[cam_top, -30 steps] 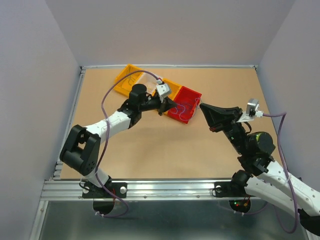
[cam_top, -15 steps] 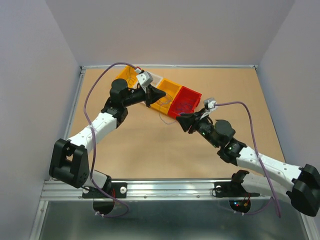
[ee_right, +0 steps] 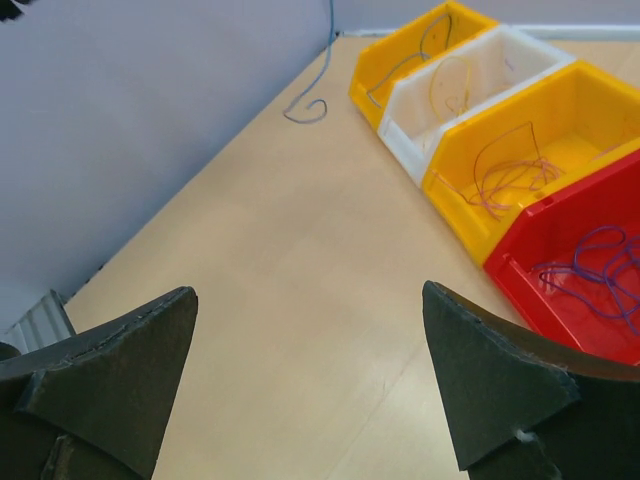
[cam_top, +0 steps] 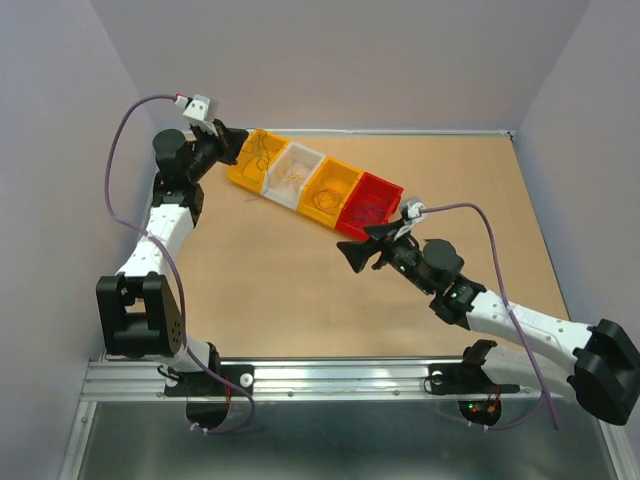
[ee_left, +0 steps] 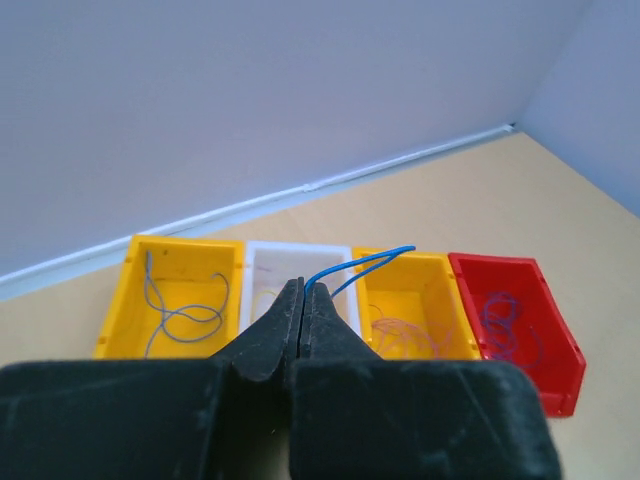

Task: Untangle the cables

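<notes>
1. Seen from above, a flat light-brown tabletop [cam_top: 280, 300] carries four open plastic bins. They touch in a row slanting from 11 o'clock toward the middle: a first yellow bin [ee_left: 118, 305], a white bin [ee_left: 300, 246], a second yellow bin [ee_left: 410, 290] and a red bin [ee_left: 562, 385].
2. The left gripper [ee_left: 303, 300] is raised at the table's 10 o'clock corner, just beyond the first yellow bin. Its black fingers are pressed together, clamped on a thin blue wire [ee_left: 360, 265]. In its wrist view the wire arcs from the tips toward 2 o'clock.
3. In the right wrist view, a blue strand [ee_right: 328, 50] hangs at 12 o'clock, with its curled end beside the first yellow bin.
4. The right gripper [ee_right: 307, 295] sits near the table's middle, at 6 o'clock of the red bin. Its fingers are spread wide with nothing between them.
5. The other cables lie sorted in the bins:
   - blue loops [ee_left: 175, 315] in the first yellow bin
   - orange-yellow wire [ee_right: 455, 85] in the white bin
   - pinkish-red wires [ee_right: 510, 165] in the second yellow bin
   - purple-blue loops [ee_right: 600, 265] in the red bin
</notes>
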Motion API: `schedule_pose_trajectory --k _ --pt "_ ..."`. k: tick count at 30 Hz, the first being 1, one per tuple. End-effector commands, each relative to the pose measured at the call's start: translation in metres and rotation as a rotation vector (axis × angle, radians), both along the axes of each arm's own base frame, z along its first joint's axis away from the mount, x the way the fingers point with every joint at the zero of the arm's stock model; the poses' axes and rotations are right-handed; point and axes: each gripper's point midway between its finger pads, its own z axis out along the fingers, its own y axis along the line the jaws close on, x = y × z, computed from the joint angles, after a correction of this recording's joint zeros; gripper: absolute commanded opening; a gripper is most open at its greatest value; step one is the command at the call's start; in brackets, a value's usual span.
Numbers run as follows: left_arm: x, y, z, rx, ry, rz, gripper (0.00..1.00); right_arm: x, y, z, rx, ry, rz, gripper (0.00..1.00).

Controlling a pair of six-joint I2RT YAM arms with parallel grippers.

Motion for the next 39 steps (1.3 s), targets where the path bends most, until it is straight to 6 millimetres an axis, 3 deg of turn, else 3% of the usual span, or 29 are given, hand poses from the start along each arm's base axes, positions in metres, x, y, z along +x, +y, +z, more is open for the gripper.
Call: schedule_pose_trajectory --k 1,2,4,9,16,17,19,20,21,23,28,33,39 --pt "0.027 0.035 0.022 -0.006 -0.039 0.114 0.00 -0.005 -0.015 0.031 0.092 -0.091 -0.044 0.99" --pt "0.032 0.047 0.032 -0.005 -0.061 0.140 0.00 -0.008 -0.020 0.033 0.099 -0.101 -0.048 0.99" --pt "0.044 0.064 0.034 0.002 -0.068 0.199 0.00 -0.010 -0.026 0.035 0.104 -0.111 -0.057 0.99" --pt "0.063 0.091 0.057 0.075 -0.152 0.316 0.00 -0.017 -0.036 0.035 0.102 -0.111 -0.071 0.99" --pt "0.090 0.098 0.078 0.080 -0.186 0.347 0.00 -0.022 -0.044 0.037 0.108 -0.115 -0.082 0.99" --pt "0.093 0.098 0.090 0.066 -0.202 0.348 0.00 -0.022 -0.045 0.037 0.109 -0.116 -0.085 0.99" --pt "0.107 0.098 0.079 0.042 -0.171 0.348 0.00 -0.022 -0.046 0.036 0.107 -0.114 -0.088 0.99" --pt "0.111 0.098 0.087 0.014 -0.176 0.346 0.00 -0.022 -0.047 0.036 0.107 -0.113 -0.093 0.99" --pt "0.122 0.097 0.074 -0.001 -0.147 0.340 0.00 -0.022 -0.047 0.036 0.109 -0.114 -0.094 0.99" --pt "0.132 0.098 0.077 -0.037 -0.145 0.340 0.00 -0.023 -0.049 0.034 0.109 -0.112 -0.100 0.99" --pt "0.162 0.092 0.044 -0.052 -0.114 0.350 0.00 -0.025 -0.053 0.035 0.118 -0.112 -0.105 0.99" --pt "0.177 0.076 -0.001 0.039 -0.086 0.370 0.00 -0.026 -0.058 0.035 0.116 -0.113 -0.120 0.99" --pt "0.182 0.074 -0.029 0.074 -0.048 0.398 0.00 -0.026 -0.060 0.032 0.109 -0.105 -0.131 0.99"
